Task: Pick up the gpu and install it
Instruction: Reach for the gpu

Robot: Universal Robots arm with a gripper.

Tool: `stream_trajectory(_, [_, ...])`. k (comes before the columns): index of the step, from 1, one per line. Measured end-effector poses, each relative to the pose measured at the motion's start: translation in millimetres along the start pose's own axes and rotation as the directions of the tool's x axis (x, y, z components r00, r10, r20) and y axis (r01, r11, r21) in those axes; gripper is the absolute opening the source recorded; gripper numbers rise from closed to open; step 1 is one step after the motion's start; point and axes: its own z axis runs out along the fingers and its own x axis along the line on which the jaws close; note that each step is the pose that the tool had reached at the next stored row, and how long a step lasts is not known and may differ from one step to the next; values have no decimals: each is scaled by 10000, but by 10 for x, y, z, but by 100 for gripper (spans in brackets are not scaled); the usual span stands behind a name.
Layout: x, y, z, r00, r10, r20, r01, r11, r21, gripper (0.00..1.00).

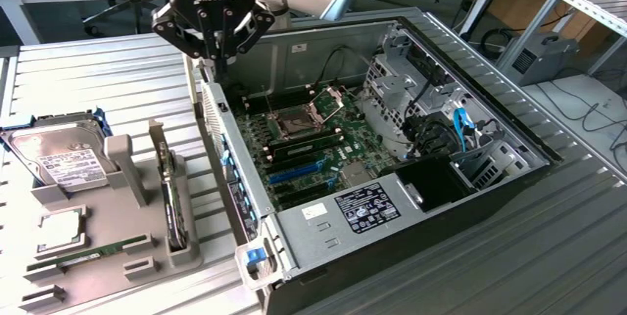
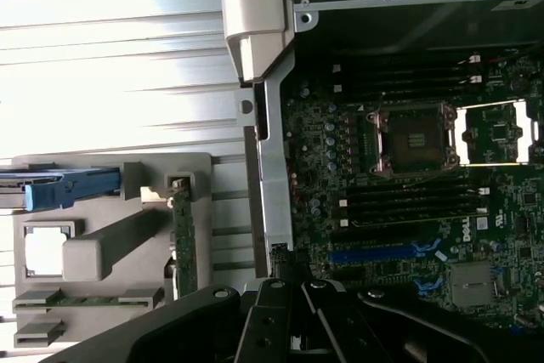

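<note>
The gpu (image 1: 172, 199) stands on its edge in a slot of the grey holder tray (image 1: 110, 280), with its metal bracket end (image 1: 156, 144) pointing up. In the wrist view the gpu (image 2: 184, 240) is a thin green edge beside the case. My gripper (image 1: 211, 55) hangs high over the open computer case's near-left wall (image 1: 223, 155), shut with nothing in it. That puts it up and to the exterior view's right of the gpu, well apart. The gripper (image 2: 293, 293) sits above the wall beside the motherboard.
On the tray lie a silver hard drive (image 1: 59, 158), a processor chip (image 1: 61, 231) and a long memory stick (image 1: 90, 252). Inside the case are the processor socket (image 1: 294, 121), the blue slots (image 1: 294, 173), a power supply (image 1: 365, 209) and drive cages (image 1: 407, 91). Ribbed metal tabletop (image 1: 548, 249) surrounds everything.
</note>
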Motion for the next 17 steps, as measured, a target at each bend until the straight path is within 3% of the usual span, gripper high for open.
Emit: stream_trajectory(17, [35,-3,0,10000,0,0,0,10000,-1,11])
